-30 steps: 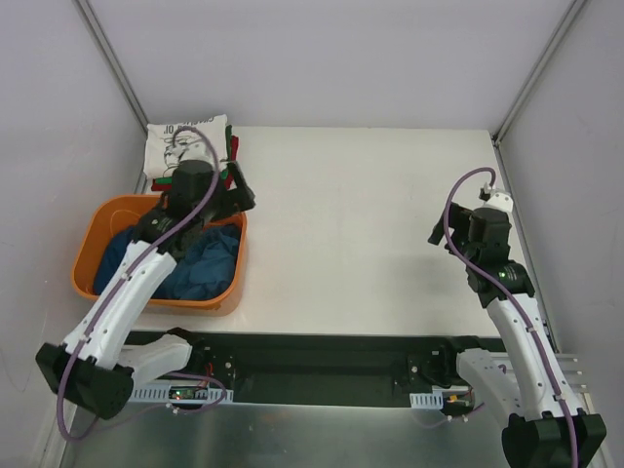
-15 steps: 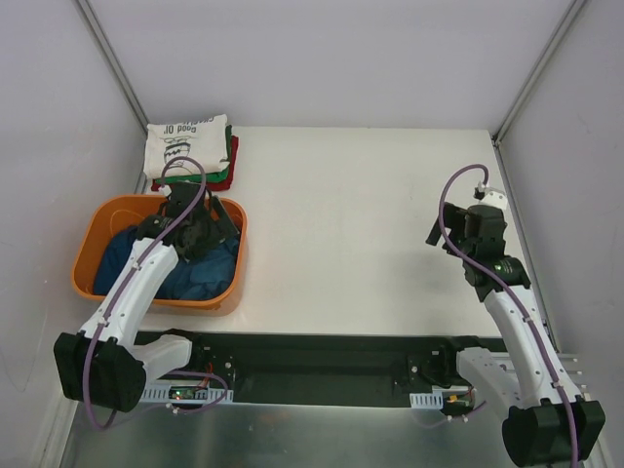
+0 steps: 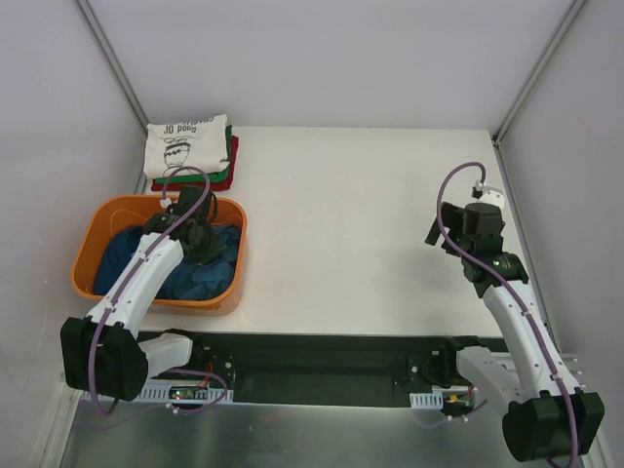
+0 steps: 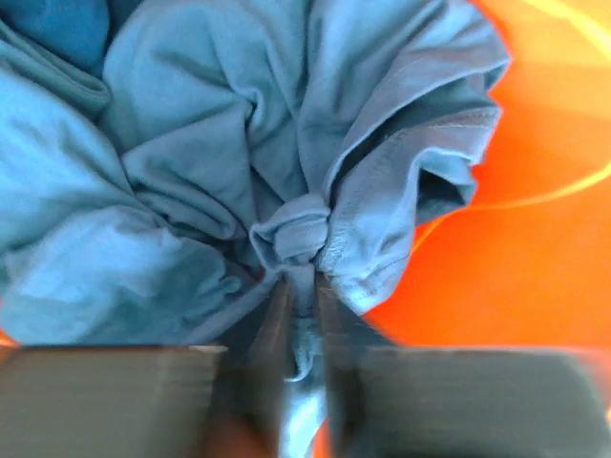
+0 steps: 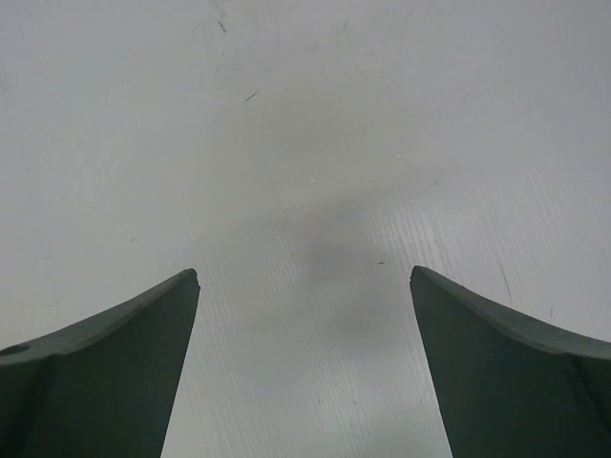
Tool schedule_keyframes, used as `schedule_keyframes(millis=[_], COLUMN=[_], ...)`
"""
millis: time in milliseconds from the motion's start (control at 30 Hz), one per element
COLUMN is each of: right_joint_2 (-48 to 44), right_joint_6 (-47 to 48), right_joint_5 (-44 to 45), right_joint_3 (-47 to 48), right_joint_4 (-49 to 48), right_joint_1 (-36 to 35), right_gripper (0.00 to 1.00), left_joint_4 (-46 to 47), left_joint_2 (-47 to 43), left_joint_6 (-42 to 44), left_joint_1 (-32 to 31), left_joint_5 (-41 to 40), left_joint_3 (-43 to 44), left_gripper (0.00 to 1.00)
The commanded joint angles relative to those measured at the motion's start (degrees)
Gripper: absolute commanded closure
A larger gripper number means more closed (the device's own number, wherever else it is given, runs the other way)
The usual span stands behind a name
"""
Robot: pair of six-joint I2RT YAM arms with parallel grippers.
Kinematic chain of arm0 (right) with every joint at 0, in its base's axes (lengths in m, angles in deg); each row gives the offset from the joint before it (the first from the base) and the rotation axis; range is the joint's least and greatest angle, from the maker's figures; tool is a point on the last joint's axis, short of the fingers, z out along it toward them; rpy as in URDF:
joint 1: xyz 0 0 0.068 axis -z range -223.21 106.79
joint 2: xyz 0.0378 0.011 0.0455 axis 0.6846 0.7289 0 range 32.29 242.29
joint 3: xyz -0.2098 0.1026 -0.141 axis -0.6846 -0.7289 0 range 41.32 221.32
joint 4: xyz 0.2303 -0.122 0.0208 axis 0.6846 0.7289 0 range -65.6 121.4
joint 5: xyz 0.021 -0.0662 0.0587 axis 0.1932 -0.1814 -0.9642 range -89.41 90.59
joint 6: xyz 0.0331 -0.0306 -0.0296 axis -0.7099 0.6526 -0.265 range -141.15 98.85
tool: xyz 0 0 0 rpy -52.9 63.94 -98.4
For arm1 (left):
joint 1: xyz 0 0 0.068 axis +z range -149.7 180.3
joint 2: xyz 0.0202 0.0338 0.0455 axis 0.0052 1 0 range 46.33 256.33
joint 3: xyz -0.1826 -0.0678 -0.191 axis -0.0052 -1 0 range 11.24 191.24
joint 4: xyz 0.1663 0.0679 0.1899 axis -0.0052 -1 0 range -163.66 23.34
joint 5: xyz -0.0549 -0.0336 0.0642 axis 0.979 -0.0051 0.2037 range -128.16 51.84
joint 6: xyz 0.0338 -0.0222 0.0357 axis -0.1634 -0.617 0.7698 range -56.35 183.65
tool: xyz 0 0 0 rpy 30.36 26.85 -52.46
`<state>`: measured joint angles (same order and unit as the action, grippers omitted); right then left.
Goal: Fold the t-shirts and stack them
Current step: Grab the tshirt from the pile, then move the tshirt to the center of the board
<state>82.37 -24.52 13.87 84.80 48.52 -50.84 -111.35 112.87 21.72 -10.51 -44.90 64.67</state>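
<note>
**White booth, pale table: three folded, the blue heap to go**

White walls close in a pale table, and from my seat the job looks under way but well short of done. At the far left corner sits one stack of three folded shirts: cream on top, then green and red, only their edges peeping out.

Just near of the stack is one orange tub, holding the blue shirts in a crumpled heap. I cannot count them (one darker patch in the left wrist view hints at more than one). None of them is folded yet.

The left gripper is down in the tub, its fingers drawn together and pinching a bunched knot of blue cloth. The right gripper hangs over bare table at the right, fingers wide apart and holding nothing.

My judgement is that every blue shirt needs lifting out, spreading, folding and stacking.
</note>
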Motion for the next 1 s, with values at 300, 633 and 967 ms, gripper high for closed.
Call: schedule_keyframes(millis=[300,633,967], right_joint_2=[-2.0,-5.0,-11.3], right_joint_6=[0.5,0.0,-1.5], right_joint_5=[1.8,3.8,10.4], right_joint_3=[2.8,3.0,3.5], right_joint_4=[0.4,0.1,1.4], right_joint_1=[0.0,0.1,0.0], right_gripper=[0.03,0.03,0.03], left_joint_4=[4.9,25.9,34.3], left_joint_2=[-11.2,-12.3,11.9], left_joint_6=[3.3,13.2,24.2], left_joint_1=[0.0,0.0,-11.4], left_joint_5=[-9.3,6.5,34.4], left_joint_3=[9.8,26.3,56.1], left_gripper=[1.00,1.00,1.00])
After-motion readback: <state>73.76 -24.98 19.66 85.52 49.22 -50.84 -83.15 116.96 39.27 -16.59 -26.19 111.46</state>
